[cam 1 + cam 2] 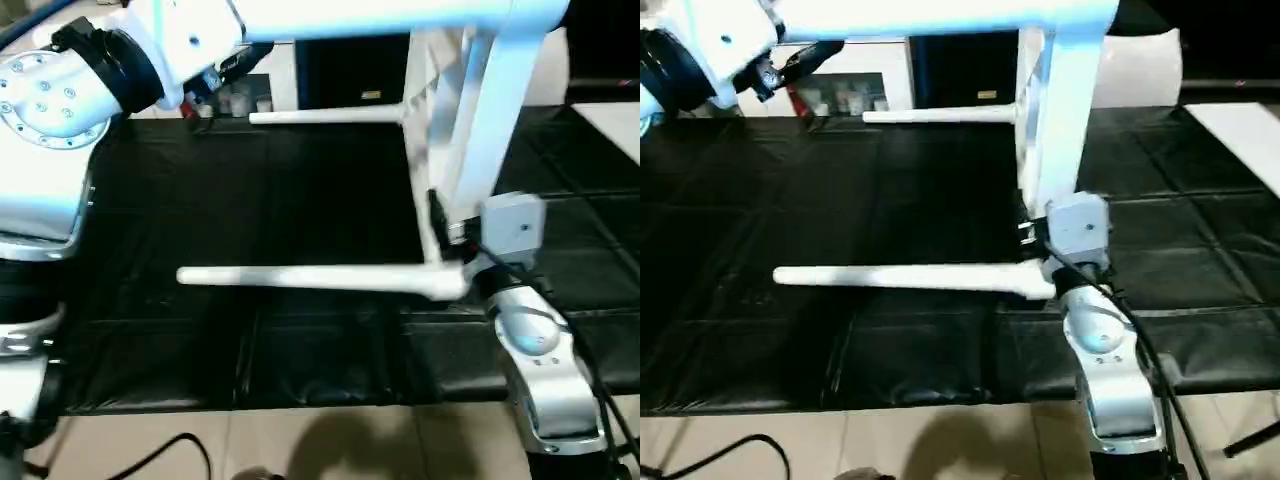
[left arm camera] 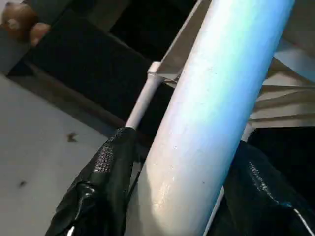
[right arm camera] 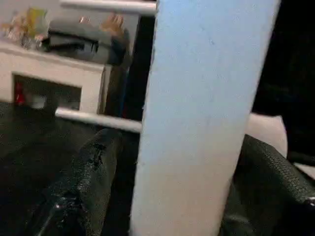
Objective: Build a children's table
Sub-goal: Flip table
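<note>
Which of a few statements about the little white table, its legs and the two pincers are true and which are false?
1. The tabletop stands on edge on the black work table. True.
2. The left pincer is empty. False: its black fingers close around a white leg.
3. The right pincer grips the tabletop's edge. True.
4. The legs point straight up. False: the near leg and far leg stick out sideways toward the robot's left.
5. The table stands on the floor. False: it is on the black work table.
</note>
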Robot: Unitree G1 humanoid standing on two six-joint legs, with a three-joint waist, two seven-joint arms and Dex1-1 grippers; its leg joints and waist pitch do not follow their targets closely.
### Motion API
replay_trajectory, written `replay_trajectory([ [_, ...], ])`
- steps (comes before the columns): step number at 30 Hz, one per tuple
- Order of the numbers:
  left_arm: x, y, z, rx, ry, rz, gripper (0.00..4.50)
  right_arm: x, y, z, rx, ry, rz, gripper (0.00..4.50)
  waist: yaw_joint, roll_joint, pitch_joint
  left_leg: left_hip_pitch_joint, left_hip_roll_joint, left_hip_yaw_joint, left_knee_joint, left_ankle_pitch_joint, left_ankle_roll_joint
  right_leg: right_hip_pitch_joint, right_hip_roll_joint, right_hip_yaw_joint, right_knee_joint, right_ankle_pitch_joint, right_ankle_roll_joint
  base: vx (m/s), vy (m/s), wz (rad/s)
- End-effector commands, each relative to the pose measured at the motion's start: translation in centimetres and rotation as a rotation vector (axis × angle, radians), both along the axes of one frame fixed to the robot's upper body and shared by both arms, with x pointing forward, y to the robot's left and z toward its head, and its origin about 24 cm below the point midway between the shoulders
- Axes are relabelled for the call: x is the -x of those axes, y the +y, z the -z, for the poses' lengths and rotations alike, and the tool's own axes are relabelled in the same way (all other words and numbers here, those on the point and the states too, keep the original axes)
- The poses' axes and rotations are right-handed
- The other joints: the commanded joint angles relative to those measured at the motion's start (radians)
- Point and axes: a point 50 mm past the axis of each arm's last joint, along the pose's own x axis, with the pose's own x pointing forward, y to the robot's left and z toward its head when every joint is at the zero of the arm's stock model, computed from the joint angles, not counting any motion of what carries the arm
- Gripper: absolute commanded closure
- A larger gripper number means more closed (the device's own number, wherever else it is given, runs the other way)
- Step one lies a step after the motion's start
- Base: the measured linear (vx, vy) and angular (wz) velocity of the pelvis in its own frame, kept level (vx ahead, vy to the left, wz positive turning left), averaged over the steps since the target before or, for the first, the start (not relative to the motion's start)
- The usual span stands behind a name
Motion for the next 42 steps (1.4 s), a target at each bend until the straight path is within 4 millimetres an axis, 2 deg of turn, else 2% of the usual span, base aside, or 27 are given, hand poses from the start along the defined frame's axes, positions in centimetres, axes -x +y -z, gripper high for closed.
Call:
replay_trajectory([
  [1, -0.5, 2.3, -0.3, 0.362, 0.039, -0.067, 2.1, 0.2, 0.6, -1.2, -0.01, -0.069, -0.039, 0.96, 0.007, -0.031, -0.055, 0.004, 0.054, -0.035, -0.063, -0.125, 0.015, 0.038, -0.09, 0.062, -0.082, -0.225, -0.119, 0.0, 0.0, 0.0],
  [4, -0.3, 2.4, -0.5, 0.389, 0.027, -0.075, 2.1, 0.5, 0.8, -1.8, -0.018, -0.12, -0.066, 0.96, 0.013, -0.03, -0.057, 0.001, 0.051, -0.034, -0.06, -0.1, 0.028, 0.039, -0.088, 0.06, -0.08, -0.207, -0.112, 0.0, 0.0, 0.0],
  [6, 0.0, 2.5, -0.7, 0.412, 0.009, -0.079, 2.1, 1.0, 0.8, -2.4, -0.023, -0.176, -0.078, 0.96, 0.013, -0.026, -0.06, 0.001, 0.052, -0.035, -0.058, -0.093, 0.034, 0.038, -0.087, 0.058, -0.078, -0.197, -0.106, 0.0, 0.0, 0.0],
  [10, 0.4, 2.7, -0.9, 0.415, -0.019, -0.085, 2.1, 1.4, 0.7, -3.4, -0.032, -0.257, -0.076, 0.96, 0.017, -0.025, -0.066, -0.002, 0.053, -0.034, -0.053, -0.066, 0.05, 0.034, -0.083, 0.057, -0.073, -0.134, -0.116, 0.0, 0.0, 0.0],
  [12, 0.6, 3.0, -0.9, 0.434, -0.04, -0.102, 2.1, 2.2, 0.6, -4.5, -0.046, -0.356, -0.106, 0.96, 0.021, -0.023, -0.067, -0.005, 0.056, -0.034, -0.052, -0.058, 0.057, 0.032, -0.084, 0.056, -0.068, -0.102, -0.117, 0.0, 0.0, 0.0],
  [16, 1.0, 3.3, -1.0, 0.441, -0.076, -0.109, 2.1, 3.1, 0.5, -4.6, -0.044, -0.392, -0.129, 0.96, 0.025, -0.024, -0.062, -0.005, 0.055, -0.035, -0.056, -0.086, 0.056, 0.03, -0.084, 0.055, -0.074, -0.136, -0.106, 0.0, 0.0, 0.0],
  [17, 1.1, 3.4, -1.0, 0.443, -0.082, -0.113, 2.1, 3.2, 0.4, -4.4, -0.049, -0.388, -0.131, 0.96, 0.027, -0.026, -0.062, -0.004, 0.057, -0.035, -0.057, -0.096, 0.051, 0.03, -0.085, 0.056, -0.076, -0.149, -0.099, 0.0, 0.0, 0.0],
  [18, 1.1, 3.4, -1.0, 0.444, -0.084, -0.114, 2.1, 3.3, 0.4, -4.3, -0.05, -0.386, -0.132, 0.96, 0.026, -0.032, -0.062, -0.005, 0.056, -0.034, -0.057, -0.1, 0.05, 0.031, -0.084, 0.056, -0.076, -0.151, -0.097, 0.0, 0.0, 0.0],
  [20, 1.4, 3.7, -0.8, 0.447, -0.097, -0.123, 2.1, 3.8, 0.1, -1.5, -0.115, -0.269, -0.184, 0.96, 0.028, -0.034, -0.061, -0.007, 0.057, -0.035, -0.058, -0.119, 0.051, 0.032, -0.089, 0.057, -0.08, -0.171, -0.092, 0.0, 0.0, 0.0],
  [22, 1.4, 3.7, -0.8, 0.451, -0.098, -0.125, 2.1, 3.9, 0.1, -0.6, -0.145, -0.224, -0.206, 0.96, 0.027, -0.04, -0.061, -0.008, 0.056, -0.035, -0.058, -0.124, 0.059, 0.035, -0.089, 0.056, -0.081, -0.176, -0.095, 0.0, 0.0, 0.0],
  [23, 1.5, 3.8, -0.7, 0.456, -0.097, -0.127, 2.1, 4.1, 0.1, 0.3, -0.176, -0.185, -0.228, 0.67, 0.026, -0.044, -0.06, -0.008, 0.056, -0.035, -0.058, -0.124, 0.06, 0.033, -0.087, 0.055, -0.083, -0.186, -0.097, 0.0, 0.0, 0.0],
  [26, 1.6, 3.9, -0.6, 0.469, -0.099, -0.134, 2.1, 4.7, 0.3, 2.6, -0.274, -0.059, -0.309, 0.54, 0.028, -0.044, -0.058, -0.009, 0.058, -0.036, -0.057, -0.128, 0.076, 0.033, -0.09, 0.056, -0.084, -0.192, -0.102, 0.0, 0.0, 0.0],
  [27, 1.7, 4.0, -0.5, 0.478, -0.1, -0.136, 2.1, 5.1, 0.3, 3.9, -0.319, 0.024, -0.353, 0.41, 0.028, -0.046, -0.058, -0.01, 0.059, -0.036, -0.058, -0.124, 0.078, 0.033, -0.089, 0.055, -0.084, -0.194, -0.104, 0.0, 0.0, 0.0],
  [28, 1.7, 4.1, -0.5, 0.481, -0.1, -0.137, 2.1, 5.2, 0.3, 4.4, -0.334, 0.056, -0.367, 0.26, 0.028, -0.046, -0.058, -0.01, 0.057, -0.036, -0.057, -0.124, 0.083, 0.034, -0.089, 0.055, -0.085, -0.193, -0.105, 0.0, 0.0, 0.0],
  [32, 1.8, 4.2, -0.5, 0.477, -0.107, -0.141, 2.1, 4.8, -0.1, 5.2, -0.4, 0.108, -0.348, 0.08, 0.029, -0.049, -0.056, -0.01, 0.058, -0.036, -0.058, -0.117, 0.08, 0.031, -0.091, 0.055, -0.088, -0.222, -0.108, 0.0, 0.0, 0.0],
  [35, 1.9, 4.3, -0.4, 0.473, -0.11, -0.139, 2.1, 3.4, -0.4, 5.3, -0.517, 0.147, -0.309, 0.0, 0.027, -0.047, -0.056, -0.007, 0.059, -0.038, -0.06, -0.126, 0.072, 0.028, -0.09, 0.054, -0.089, -0.242, -0.111, 0.0, 0.0, 0.0],
  [38, 2.0, 4.3, -0.4, 0.47, -0.108, -0.138, 2.1, 2.3, -0.4, 5.2, -0.609, 0.16, -0.289, 0.0, 0.027, -0.046, -0.058, -0.006, 0.059, -0.037, -0.06, -0.11, 0.062, 0.027, -0.089, 0.054, -0.084, -0.205, -0.121, 0.0, 0.0, 0.0],
  [39, 2.0, 4.3, -0.4, 0.47, -0.107, -0.138, 2.1, 1.8, -0.4, 5.0, -0.641, 0.153, -0.305, 0.0, 0.027, -0.049, -0.06, -0.006, 0.059, -0.036, -0.059, -0.099, 0.063, 0.03, -0.091, 0.055, -0.08, -0.18, -0.126, 0.0, 0.0, 0.0],
  [42, 2.2, 4.4, -0.2, 0.471, -0.105, -0.139, 2.1, 0.4, -0.1, 4.4, -0.696, 0.134, -0.353, 0.0, 0.028, -0.047, -0.062, -0.008, 0.058, -0.036, -0.057, -0.084, 0.067, 0.032, -0.092, 0.054, -0.077, -0.16, -0.137, 0.0, 0.0, 0.0],
])
